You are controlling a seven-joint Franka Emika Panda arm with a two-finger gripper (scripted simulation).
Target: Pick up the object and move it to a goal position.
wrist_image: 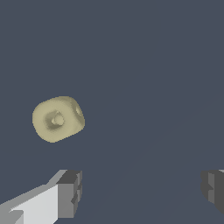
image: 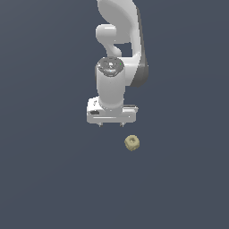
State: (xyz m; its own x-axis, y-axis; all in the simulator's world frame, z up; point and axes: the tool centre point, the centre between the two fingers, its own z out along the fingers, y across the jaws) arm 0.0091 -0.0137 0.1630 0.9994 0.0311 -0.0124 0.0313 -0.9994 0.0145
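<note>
In the exterior view, going from its left to its right, the first thing met is the white gripper (image: 111,125), hanging from the arm (image: 127,40) above the dark desk (image: 40,179). Its two short fingertips point down and stand well apart, with nothing between them. Just to the exterior view's right of them and a little nearer the bottom of the frame sits the cube (image: 132,142), pale yellow-beige with a round dimple on its face, resting alone on the desk and touching nothing.

The wrist view agrees: one dark finger pad (wrist_image: 70,192) shows at one edge and the other at the opposite edge, jaws wide apart, and the cube (wrist_image: 58,118) lies outside the gap between them, off to one side.

As a judgement, the task has barely begun. The cube is not yet grasped or lifted, and the gripper is near it but not centred over it. What is left: line up over the cube, lower, close on it, lift, and carry it to the goal. No goal marker shows in either view.

No containers appear anywhere.
</note>
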